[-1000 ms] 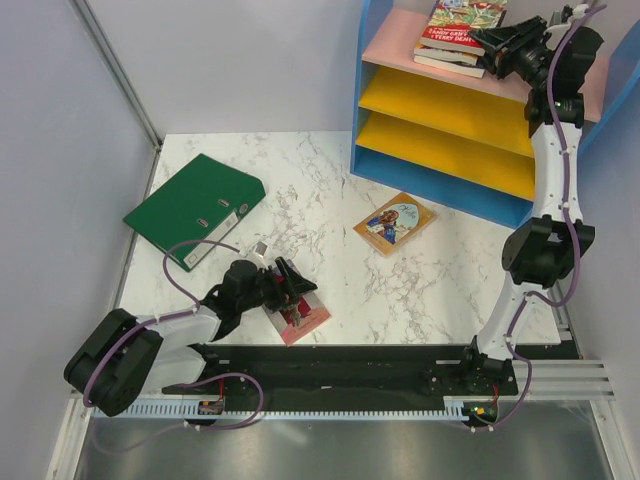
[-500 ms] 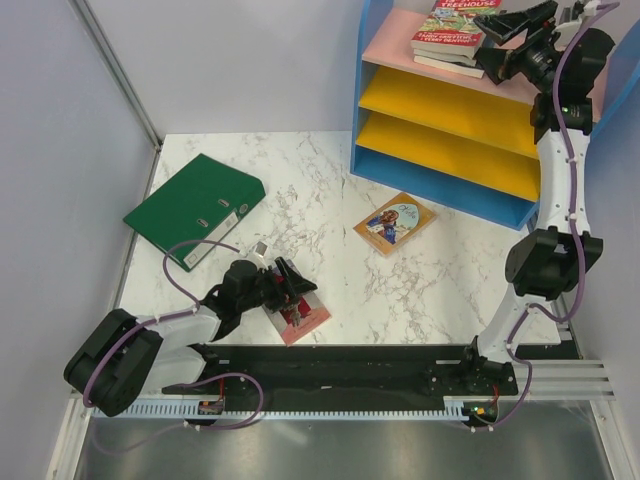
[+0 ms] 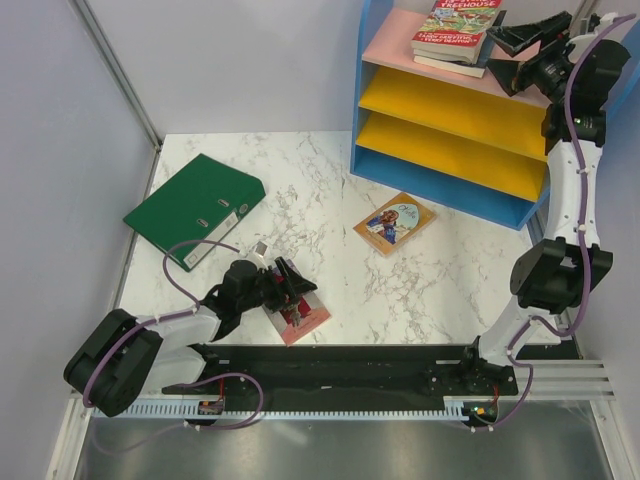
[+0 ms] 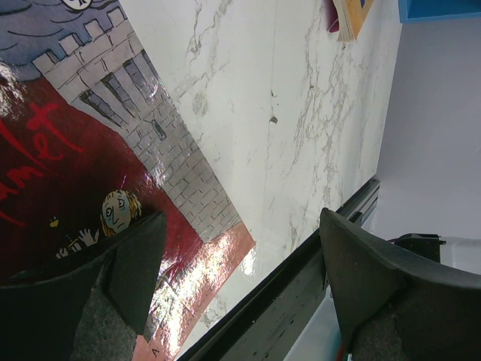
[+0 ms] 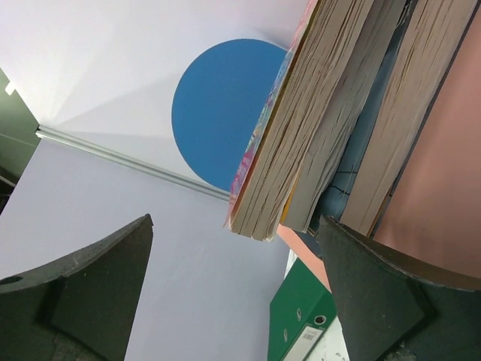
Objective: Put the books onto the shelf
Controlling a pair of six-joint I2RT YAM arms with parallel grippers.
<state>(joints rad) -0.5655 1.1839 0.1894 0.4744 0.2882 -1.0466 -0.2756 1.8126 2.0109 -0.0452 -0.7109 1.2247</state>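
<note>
From above, you have a white tabletop [image 3: 320, 190] veined grey like marble, closed in by plain pale lilac walls [image 3: 250, 60]. The shelf [image 3: 440, 100] leans at the far right corner. It has blue sides and base, a pink top board and two yellow boards, all flat and matte. A stack [image 3: 455, 25] of paperbacks lies on the pink board. Your right claw [image 3: 505, 52] hangs just right of that stack, spread wide with nothing in it. A purple-orange book [image 3: 394, 222] lies flat just in front of the shelf's base. The red book [image 3: 300, 318] lies well away from the shelf, by the tabletop's near edge, with your left claw [image 3: 290, 290] spread wide over it. A green binder [image 3: 195, 208] sits far left of the shelf.

Through the left wrist, the red book [image 4: 68, 173] is glossy and catches glare. Its cover shows a grey brick castle and a small cartoon face. One finger [image 4: 135, 271] sits over its corner, and the other is out over the black rail [image 4: 285, 286]. You cannot tell whether either touches.

Through the right wrist, the stack [image 5: 316, 128] shows rough cream page edges resting on the smooth pink board [image 5: 443, 165]. The dark fingers flank the view wide apart, gripping nothing.
</note>
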